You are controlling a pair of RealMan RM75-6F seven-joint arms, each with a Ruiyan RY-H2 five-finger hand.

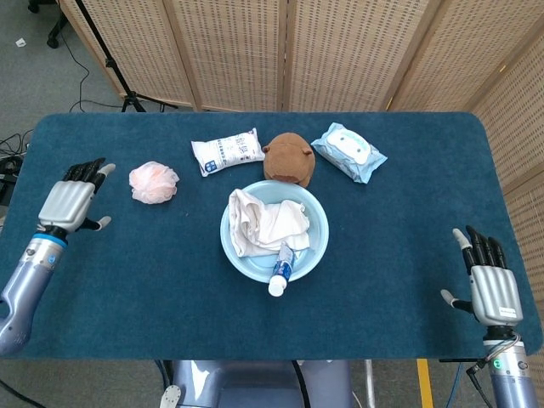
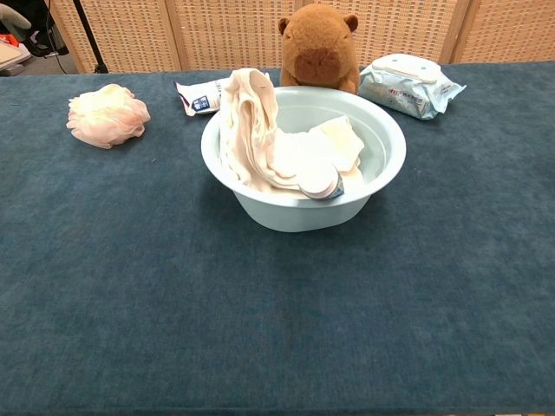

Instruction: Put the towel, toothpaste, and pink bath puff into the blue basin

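The light blue basin [image 1: 320, 223] [image 2: 381, 143] sits mid-table. Inside it the cream towel [image 1: 262, 223] [image 2: 251, 139] is bunched, one fold draped over the left rim. The toothpaste [image 1: 281, 269] [image 2: 319, 182] leans in the basin, its white cap end sticking out over the near rim. Left of the basin, the pink bath puff [image 1: 154, 183] [image 2: 106, 115] lies on the cloth. My left hand [image 1: 72, 201] hovers left of the puff, fingers spread and holding nothing. At the near right corner my right hand [image 1: 490, 287] is spread and empty.
Behind the basin stand a brown capybara plush [image 1: 288, 158] [image 2: 319, 48], a white packet [image 1: 228, 151] [image 2: 201, 95] and a blue wipes pack [image 1: 348, 151] [image 2: 409, 82]. Wicker screens close off the far side of the blue table [image 1: 399, 255].
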